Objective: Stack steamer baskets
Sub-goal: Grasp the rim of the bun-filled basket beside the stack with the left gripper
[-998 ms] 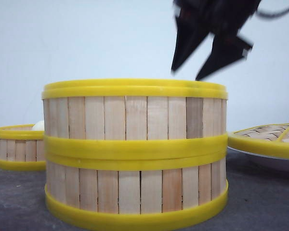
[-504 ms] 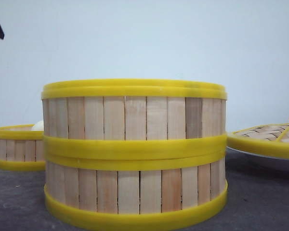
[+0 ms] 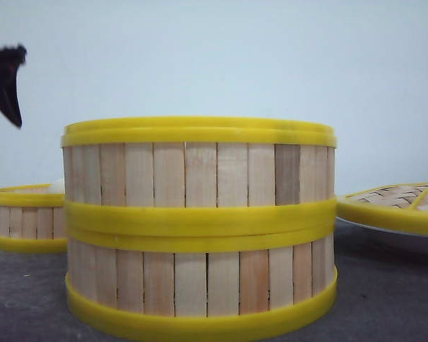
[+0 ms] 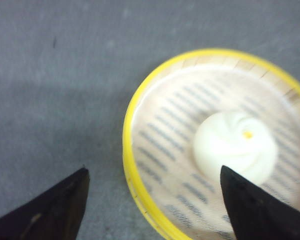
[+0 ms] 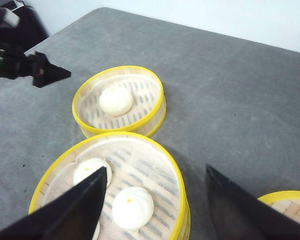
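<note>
We take this for a bare test setup, a lab more than a kitchen: a plain grey worktop (image 5: 250, 100) runs up to a blank pale wall (image 3: 271, 57), and the steamer baskets (image 3: 200, 221) with their white buns (image 5: 116, 100) sit there without stove or cookware.

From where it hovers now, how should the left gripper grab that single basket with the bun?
Probably from above, pinching the yellow rim of the basket, one finger inside, one outside. The wall is thin and upright, and the bun sits mid-floor, clear of it. The left gripper is open, not yet straddling the rim.
</note>
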